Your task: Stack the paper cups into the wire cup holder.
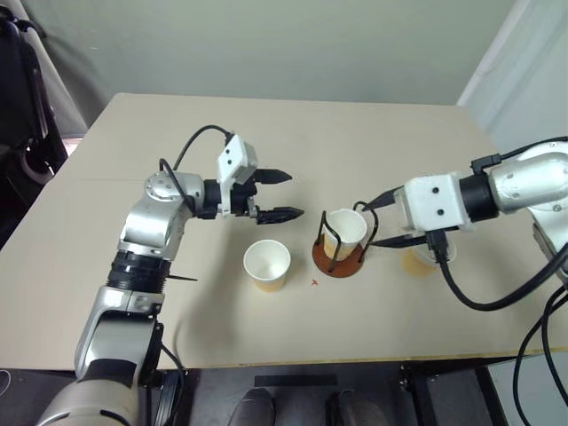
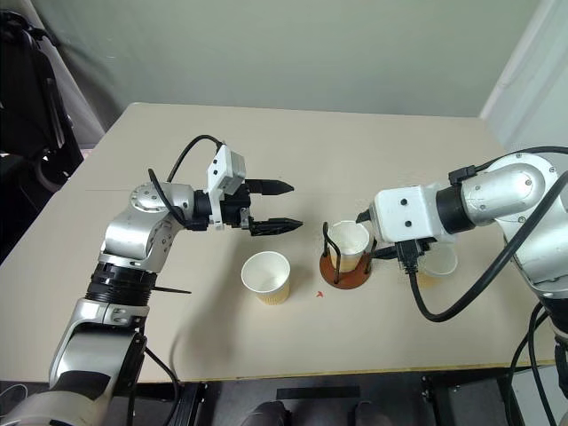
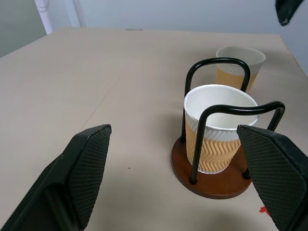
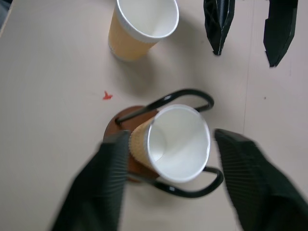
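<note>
Three paper cups stood on the tan surface (image 1: pixel 177 328). One cup (image 1: pixel 347 232) sat upright inside the wire cup holder (image 1: pixel 340 260), its white rim below the tops of the black wire loops that rose from the round reddish-brown base. A second cup (image 1: pixel 267 264) stood upright on the bare surface, just beside the holder on the robot's left and nearer the front edge. The third cup (image 2: pixel 436 264) stood on the holder's other side, partly hidden behind the right arm; in the left wrist view it showed beyond the holder through one of the wire loops (image 3: pixel 217 62).

There was one holder, with at least two wire loops visible around the cup it held. A small red mark (image 1: pixel 314 283) lay on the surface between the loose left cup and the holder's base.

The left hand (image 1: pixel 277 195) hovered above the surface near the holder, pointing toward it, its two black fingers spread apart and holding nothing. The right hand (image 4: pixel 168 178) was at the holder, its fingers standing either side of the seated cup with a gap showing on both sides, released rather than clenched on it.
</note>
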